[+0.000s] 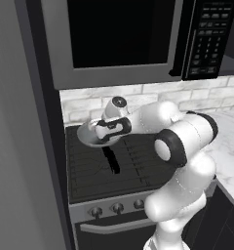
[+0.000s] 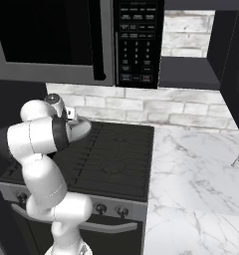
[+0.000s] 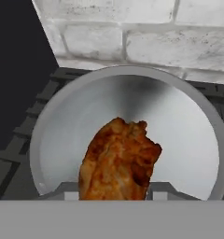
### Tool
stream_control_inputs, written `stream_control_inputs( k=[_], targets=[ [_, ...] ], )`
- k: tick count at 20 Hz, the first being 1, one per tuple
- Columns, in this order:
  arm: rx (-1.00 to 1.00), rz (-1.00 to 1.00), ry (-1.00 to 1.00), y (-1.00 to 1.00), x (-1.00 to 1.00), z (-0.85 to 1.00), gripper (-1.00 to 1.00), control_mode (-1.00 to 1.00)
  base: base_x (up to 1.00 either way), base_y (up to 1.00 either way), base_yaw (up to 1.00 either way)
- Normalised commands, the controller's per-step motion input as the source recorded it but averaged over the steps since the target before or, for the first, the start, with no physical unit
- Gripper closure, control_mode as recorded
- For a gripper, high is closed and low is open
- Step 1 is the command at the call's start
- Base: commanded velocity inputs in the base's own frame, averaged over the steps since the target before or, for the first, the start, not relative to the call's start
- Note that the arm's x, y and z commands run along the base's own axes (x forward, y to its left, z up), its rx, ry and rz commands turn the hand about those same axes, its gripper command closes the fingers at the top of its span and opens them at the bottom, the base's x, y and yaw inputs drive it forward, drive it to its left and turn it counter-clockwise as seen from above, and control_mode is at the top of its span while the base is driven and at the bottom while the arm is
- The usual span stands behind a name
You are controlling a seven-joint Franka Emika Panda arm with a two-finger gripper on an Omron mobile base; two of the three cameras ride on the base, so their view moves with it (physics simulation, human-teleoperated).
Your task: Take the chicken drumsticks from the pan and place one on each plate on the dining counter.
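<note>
The light-grey pan (image 3: 188, 121) sits on the rear left of the stove, against the brick wall, and its black handle (image 1: 110, 160) points toward the front. One orange-brown chicken drumstick (image 3: 119, 158) stands in the pan, filling the gap between my two fingertips. My gripper (image 3: 113, 191) is shut on it, low over the pan's near side. From the base, my hand (image 1: 114, 126) reaches down into the pan (image 1: 87, 135), and from the other side it covers most of the pan (image 2: 83, 127). The blue plates and the dining counter are out of view.
A black stove (image 1: 138, 171) with grates and front knobs lies under the pan. A microwave (image 1: 119, 39) hangs low above it. A white brick backsplash (image 2: 156, 107) stands behind. A marble counter (image 2: 196, 169) runs to the right. A dark tall panel (image 1: 21, 146) closes the left.
</note>
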Motion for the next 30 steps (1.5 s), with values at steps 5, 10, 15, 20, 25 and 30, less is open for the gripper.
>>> stream_control_inputs(
  k=[5, 10, 15, 20, 25, 30],
  targets=[
    [0.0, -0.02, 0.0, -0.2, -0.65, 0.45, 1.0, -1.0, 0.0, 0.0, 0.0],
    [0.0, -0.03, 0.0, -0.28, -0.8, 0.39, 1.0, -1.0, 0.0, 0.0, 0.0],
    [0.0, -0.05, 0.0, -0.24, -0.83, 0.31, 1.0, -1.0, 0.0, 0.0, 0.0],
    [0.0, -0.04, 0.0, -0.26, -0.86, 0.4, 1.0, -1.0, 0.0, 0.0, 0.0],
    [0.0, -0.04, 0.0, -0.21, -0.82, 0.41, 1.0, -1.0, 0.0, 0.0, 0.0],
    [0.0, -0.01, 0.0, -0.21, -0.77, 0.4, 1.0, -1.0, 0.0, 0.0, 0.0]
  ],
)
